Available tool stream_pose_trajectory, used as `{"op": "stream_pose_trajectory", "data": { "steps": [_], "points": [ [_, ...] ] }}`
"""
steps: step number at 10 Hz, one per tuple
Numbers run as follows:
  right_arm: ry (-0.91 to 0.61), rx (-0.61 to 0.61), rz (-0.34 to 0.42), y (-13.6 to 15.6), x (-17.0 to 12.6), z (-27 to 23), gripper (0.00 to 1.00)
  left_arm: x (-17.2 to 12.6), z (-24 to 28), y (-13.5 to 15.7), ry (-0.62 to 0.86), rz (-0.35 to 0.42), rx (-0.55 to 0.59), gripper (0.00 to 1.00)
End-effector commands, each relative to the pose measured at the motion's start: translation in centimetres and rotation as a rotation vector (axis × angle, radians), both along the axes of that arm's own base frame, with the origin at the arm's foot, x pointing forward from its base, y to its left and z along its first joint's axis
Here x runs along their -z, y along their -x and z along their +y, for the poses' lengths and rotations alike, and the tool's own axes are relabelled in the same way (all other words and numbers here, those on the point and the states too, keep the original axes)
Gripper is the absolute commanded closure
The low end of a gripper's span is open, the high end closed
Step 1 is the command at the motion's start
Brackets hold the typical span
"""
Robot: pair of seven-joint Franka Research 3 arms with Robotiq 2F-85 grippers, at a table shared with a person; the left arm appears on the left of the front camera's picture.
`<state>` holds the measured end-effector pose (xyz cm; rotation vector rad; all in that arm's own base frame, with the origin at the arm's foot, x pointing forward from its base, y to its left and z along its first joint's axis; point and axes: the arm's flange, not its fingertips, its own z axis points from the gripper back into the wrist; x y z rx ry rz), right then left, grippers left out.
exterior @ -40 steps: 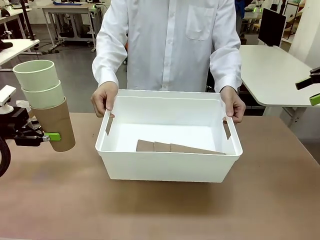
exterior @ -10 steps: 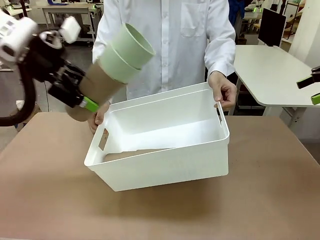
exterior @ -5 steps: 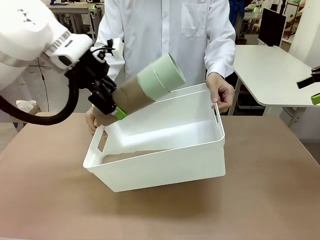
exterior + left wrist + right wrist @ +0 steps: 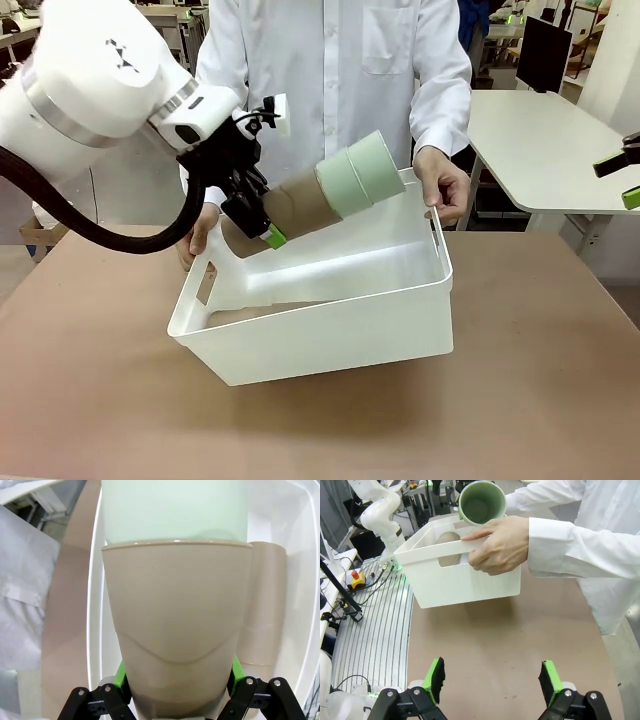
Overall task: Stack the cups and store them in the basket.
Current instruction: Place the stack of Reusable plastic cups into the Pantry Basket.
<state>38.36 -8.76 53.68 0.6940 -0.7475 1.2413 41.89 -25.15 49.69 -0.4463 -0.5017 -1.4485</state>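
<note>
We see the basket (image 4: 330, 330) tipped toward the left gripper (image 4: 255, 222), which clenches a stack of cups (image 4: 330, 195) angled over its rim to slide in. Beyond, the person's hands (image 4: 445, 185) hold it tilted; the right gripper (image 4: 490, 677) hangs spread, idle.

we see even, bright indoor light across all three views, apparently from overhead. in the front view the basket (image 4: 330, 330) throws only a soft, diffuse shadow onto the table (image 4: 520, 400) beneath its raised end, and its white inner wall glows nearly blown out. the left arm (image 4: 90, 90) is slightly smeared at its edges, while the person's shirt stays sharp. in the left wrist view the stacked cups (image 4: 175, 605) sit so close that the mint upper part is soft and washed out, and the surroundings bend at the borders. the right wrist view is crisp, with wide-angle curvature toward its edges and faint sheen on the green pads (image 4: 436, 676).
</note>
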Motion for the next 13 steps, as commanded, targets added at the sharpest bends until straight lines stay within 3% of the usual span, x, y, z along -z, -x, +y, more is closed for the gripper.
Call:
{"op": "stream_pose_trajectory", "data": {
  "steps": [1,13],
  "points": [
    [-0.021,0.011,0.007,0.0,-0.5,0.1,0.00,0.1,-1.1,-0.4,-0.021,-0.011,-0.010,0.16],
    [-0.021,0.011,0.007,0.0,-0.5,0.1,0.00,8.3,-4.6,-2.2,-0.054,-0.018,-0.058,0.16]
  ]
}}
